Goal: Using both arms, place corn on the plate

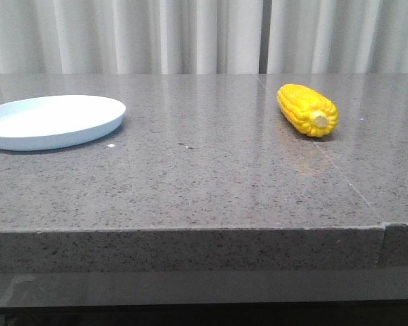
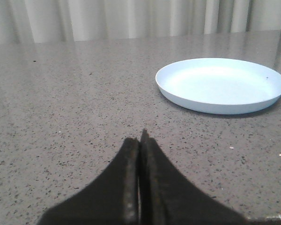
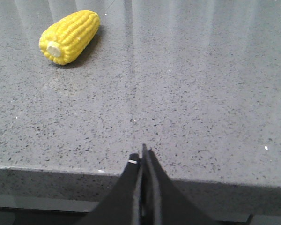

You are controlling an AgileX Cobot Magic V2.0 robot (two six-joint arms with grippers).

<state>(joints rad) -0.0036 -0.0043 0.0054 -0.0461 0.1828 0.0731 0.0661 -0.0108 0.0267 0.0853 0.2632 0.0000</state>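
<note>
The yellow corn (image 1: 307, 109) lies on the grey stone table at the right, its pale stub end toward the front; it also shows in the right wrist view (image 3: 69, 36). The pale blue-white plate (image 1: 51, 121) sits at the left, bare; it also shows in the left wrist view (image 2: 221, 85). My left gripper (image 2: 140, 139) is shut and empty, well above the table, well short of the plate. My right gripper (image 3: 143, 153) is shut and empty near the table's front edge, far from the corn. Neither gripper shows in the front view.
The grey speckled table (image 1: 204, 163) has a front edge (image 1: 190, 231) and a seam (image 1: 340, 173) running toward the front at the right. White curtains (image 1: 190, 34) hang behind it.
</note>
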